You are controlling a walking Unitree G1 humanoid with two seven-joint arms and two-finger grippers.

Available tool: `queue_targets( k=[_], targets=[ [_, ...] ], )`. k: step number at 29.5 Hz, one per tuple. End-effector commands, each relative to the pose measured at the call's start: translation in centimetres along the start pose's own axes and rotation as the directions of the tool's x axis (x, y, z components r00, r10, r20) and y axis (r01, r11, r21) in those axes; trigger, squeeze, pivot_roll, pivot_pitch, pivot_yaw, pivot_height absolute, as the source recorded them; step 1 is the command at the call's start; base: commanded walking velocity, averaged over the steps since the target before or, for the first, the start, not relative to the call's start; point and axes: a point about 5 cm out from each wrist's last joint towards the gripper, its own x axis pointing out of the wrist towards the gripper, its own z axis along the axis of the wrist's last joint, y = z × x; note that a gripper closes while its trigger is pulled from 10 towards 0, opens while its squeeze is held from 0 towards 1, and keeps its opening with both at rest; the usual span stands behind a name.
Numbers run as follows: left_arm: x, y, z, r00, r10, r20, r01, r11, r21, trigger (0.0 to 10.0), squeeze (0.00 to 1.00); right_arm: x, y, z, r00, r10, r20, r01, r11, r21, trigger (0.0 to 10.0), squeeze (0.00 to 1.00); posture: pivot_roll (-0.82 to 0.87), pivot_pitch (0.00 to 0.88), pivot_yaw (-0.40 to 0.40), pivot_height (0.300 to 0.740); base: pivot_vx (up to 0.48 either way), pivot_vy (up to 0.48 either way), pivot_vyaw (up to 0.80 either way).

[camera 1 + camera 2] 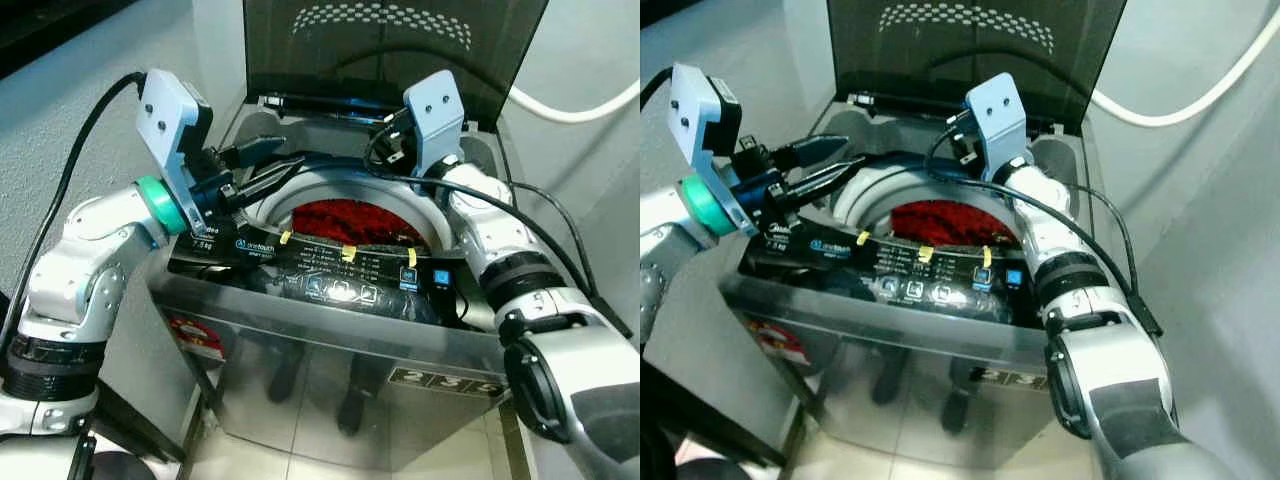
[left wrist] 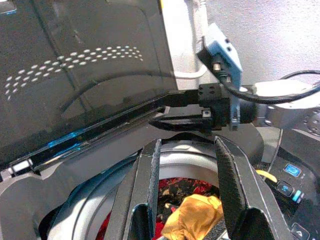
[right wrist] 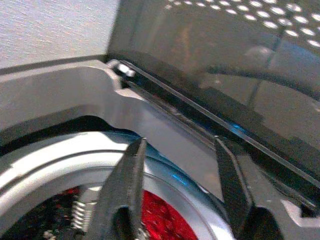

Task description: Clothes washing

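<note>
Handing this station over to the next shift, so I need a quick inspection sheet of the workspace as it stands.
Surface: washing machine, top loader, lid raised.
Job's things: red garment and yellow cloth in the drum.
Clutter: nothing seen.
Grippers: left gripper above the drum's left rim, fingers open, empty; right gripper at the back right rim, fingers open, empty.
Cables: black cables along the right arm; white hose on the wall.
Surroundings: grey walls, tiled floor.
</note>
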Motion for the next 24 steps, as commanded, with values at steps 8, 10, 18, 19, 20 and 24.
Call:
queue_targets(
  k=[8, 10, 18, 19, 20, 24],
  targets=[
    [-0.7, -0.2, -0.5, 0.999, 0.030, -0.033, -0.031, 0.999, -0.018, 10.0, 0.00, -1.8, 0.1, -0.3, 0.993, 0.118, 0.027, -0.119, 0.992, 0.037, 10.0, 1.00, 0.07, 0.077, 0.039, 0.740, 0.000, 0.000, 0.00],
    [-0.7, -0.2, -1.0, 0.996, 0.069, -0.048, -0.069, 0.998, -0.011, 10.0, 0.00, -2.8, 0.2, -0.3, 0.990, 0.135, 0.043, -0.137, 0.989, 0.049, 10.0, 1.00, 0.07, 0.068, 0.034, 0.740, 0.000, 0.000, 0.00],
    [-0.4, -0.3, -2.1, 0.984, 0.162, -0.074, -0.161, 0.987, 0.022, 10.0, 0.00, -5.5, 1.1, -0.4, 0.988, 0.136, 0.074, -0.142, 0.987, 0.082, 10.0, 0.00, 0.08, 0.055, 0.024, 0.740, 0.000, 0.000, 0.00],
    [-0.3, -0.4, -2.4, 0.978, 0.192, -0.079, -0.190, 0.981, 0.030, 10.0, 0.00, -6.6, 1.5, -0.6, 0.987, 0.143, 0.075, -0.150, 0.984, 0.096, 10.0, 0.00, 0.07, 0.049, 0.022, 0.740, 0.000, 0.000, 0.00],
    [-0.1, -0.3, -2.7, 0.969, 0.234, -0.082, -0.231, 0.972, 0.041, 10.0, 0.00, -7.6, 2.0, -0.7, 0.988, 0.112, 0.103, -0.126, 0.982, 0.138, 10.0, 0.00, 0.07, 0.038, 0.016, 0.740, 0.000, 0.000, 0.00],
    [0.0, -0.3, -3.0, 0.960, 0.266, -0.083, -0.263, 0.963, 0.052, 10.0, 0.00, -8.4, 2.3, -0.6, 0.989, 0.056, 0.139, -0.079, 0.983, 0.167, 10.0, 0.00, 0.07, 0.032, 0.013, 0.740, 0.000, 0.000, 0.00]
  ],
)
